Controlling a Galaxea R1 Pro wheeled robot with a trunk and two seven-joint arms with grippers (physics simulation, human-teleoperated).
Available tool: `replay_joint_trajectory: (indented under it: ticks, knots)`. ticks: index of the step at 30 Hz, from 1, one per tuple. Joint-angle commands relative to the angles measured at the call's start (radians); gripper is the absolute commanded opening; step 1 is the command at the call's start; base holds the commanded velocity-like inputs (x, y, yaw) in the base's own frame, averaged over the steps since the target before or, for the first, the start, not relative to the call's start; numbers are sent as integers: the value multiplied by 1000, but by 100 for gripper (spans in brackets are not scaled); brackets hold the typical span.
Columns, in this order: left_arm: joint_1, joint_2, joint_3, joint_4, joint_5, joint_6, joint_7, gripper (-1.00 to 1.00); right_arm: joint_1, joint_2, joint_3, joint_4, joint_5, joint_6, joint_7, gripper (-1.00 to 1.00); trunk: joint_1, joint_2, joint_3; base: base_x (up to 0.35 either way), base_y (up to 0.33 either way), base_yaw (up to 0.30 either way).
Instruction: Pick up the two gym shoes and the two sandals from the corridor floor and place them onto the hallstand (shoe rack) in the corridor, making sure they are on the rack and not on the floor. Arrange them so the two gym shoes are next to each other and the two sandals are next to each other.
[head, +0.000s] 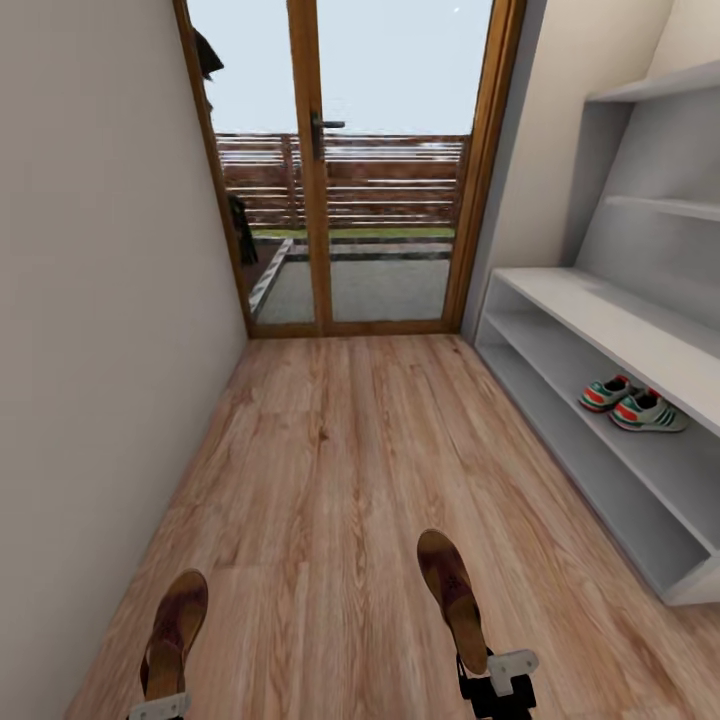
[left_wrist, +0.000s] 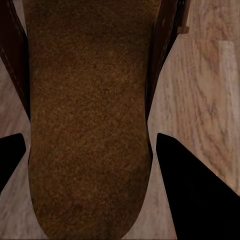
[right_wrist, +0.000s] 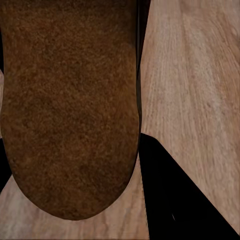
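Each end effector holds one sandal: the left end effector (head: 160, 706) grips the left sandal (head: 175, 632), the right end effector (head: 497, 680) the right sandal (head: 452, 583), long axes pointing far. The shoe rack (head: 600, 330) lies right, nearer the right arm, with both gym shoes (head: 632, 403) already shelved together. The frame edge cuts off both end effectors.

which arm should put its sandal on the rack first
Probably the right: its gripper holds a sandal on the side nearer the hallstand, where the gym shoes already sit.
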Motion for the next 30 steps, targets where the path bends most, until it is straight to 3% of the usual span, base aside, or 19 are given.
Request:
replay_joint_trajectory:
  ticks: [1, 30]
  knots:
    - [-1, -1, 9, 0, -12, -4, -4, -100, -1, 0, 8, 1, 2, -1, -9, -100, 0, 0, -1, 339, 0, 0]
    - [0, -1, 9, 2, -12, -4, -4, -100, -1, 0, 8, 1, 3, -1, -11, -100, 0, 0, -1, 339, 0, 0]
